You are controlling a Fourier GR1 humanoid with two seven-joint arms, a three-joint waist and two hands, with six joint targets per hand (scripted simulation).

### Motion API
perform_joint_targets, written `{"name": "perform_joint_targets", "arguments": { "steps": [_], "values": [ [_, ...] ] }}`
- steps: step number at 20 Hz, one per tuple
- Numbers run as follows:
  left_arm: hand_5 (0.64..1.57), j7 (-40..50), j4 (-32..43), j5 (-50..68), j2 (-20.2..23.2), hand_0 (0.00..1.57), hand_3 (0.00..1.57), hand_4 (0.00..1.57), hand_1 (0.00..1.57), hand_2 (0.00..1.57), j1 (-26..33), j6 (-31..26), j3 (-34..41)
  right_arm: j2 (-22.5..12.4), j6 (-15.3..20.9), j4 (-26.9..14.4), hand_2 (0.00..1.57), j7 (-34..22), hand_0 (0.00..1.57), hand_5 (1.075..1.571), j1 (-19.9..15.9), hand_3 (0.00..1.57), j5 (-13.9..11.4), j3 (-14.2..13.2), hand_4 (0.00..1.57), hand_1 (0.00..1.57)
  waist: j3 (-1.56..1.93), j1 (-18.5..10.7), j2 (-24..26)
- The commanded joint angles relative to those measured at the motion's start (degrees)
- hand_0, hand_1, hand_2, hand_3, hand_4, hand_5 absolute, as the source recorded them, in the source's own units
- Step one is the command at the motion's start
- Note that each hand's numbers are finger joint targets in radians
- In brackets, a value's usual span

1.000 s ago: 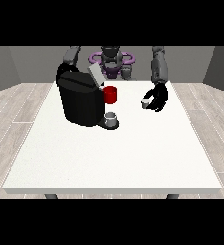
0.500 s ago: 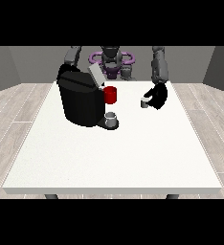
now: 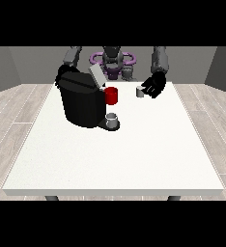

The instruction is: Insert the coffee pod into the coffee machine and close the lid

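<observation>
A black coffee machine point(image 3: 81, 103) stands on the white table point(image 3: 115, 159) at the left, its grey lid point(image 3: 96, 75) tilted up and open. A small grey cup point(image 3: 112, 118) rests on its drip tray. The hand at the view's right point(image 3: 154, 85) is raised above the table's far side with its fingers curled round a small grey coffee pod point(image 3: 140, 91). It is to the right of the machine, apart from it. The hand at the view's left point(image 3: 63, 72) sits behind the machine's top back edge, mostly hidden.
The machine's red pod holder juts from its right side, above the grey cup. The robot's body point(image 3: 113, 62) is behind the table's far edge. Bare tabletop spreads across the near half and right side.
The hand at the view's right has lifted the pod higher and drawn it slightly back and left. The machine, lid, pod holder and other hand have stayed put.
</observation>
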State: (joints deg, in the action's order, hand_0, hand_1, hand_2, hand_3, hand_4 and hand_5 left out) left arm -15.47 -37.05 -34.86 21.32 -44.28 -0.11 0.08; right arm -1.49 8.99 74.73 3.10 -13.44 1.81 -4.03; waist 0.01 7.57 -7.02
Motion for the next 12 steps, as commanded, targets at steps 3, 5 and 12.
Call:
{"name": "perform_joint_targets", "arguments": {
  "steps": [3, 5, 12],
  "values": [
    [1.571, 2.12, -2.28, 0.54, 1.35, 1.25, 1.29, 0.56, 1.25, 1.33, -6.32, -5.05, 0.93, -0.79, -1.16, -1.72, 0.0, -0.37, 0.0, 1.571, -0.87, 0.0, -0.59, 0.76, 0.49, 0.0, -0.01, 1.08, 1.34],
    [1.571, 3.01, -3.11, 0.53, 1.32, 1.25, 1.28, 0.54, 1.25, 1.33, -7.08, -6.23, 1.2, -1.51, -3.52, -3.82, 0.0, 3.69, 0.0, 1.571, 0.11, 0.0, 1.55, -1.06, 0.51, 0.0, 0.01, 1.13, 0.36],
    [1.571, 3.77, -2.58, -0.26, 4.19, 1.26, 1.28, 0.54, 1.26, 1.33, -10.69, -6.87, 3.15, 1.1, -1.47, -0.6, 0.0, 1.98, 0.0, 1.571, -0.8, 0.0, -0.71, 2.59, 0.49, 0.0, -0.01, 3.64, 0.17]
  ]
}}
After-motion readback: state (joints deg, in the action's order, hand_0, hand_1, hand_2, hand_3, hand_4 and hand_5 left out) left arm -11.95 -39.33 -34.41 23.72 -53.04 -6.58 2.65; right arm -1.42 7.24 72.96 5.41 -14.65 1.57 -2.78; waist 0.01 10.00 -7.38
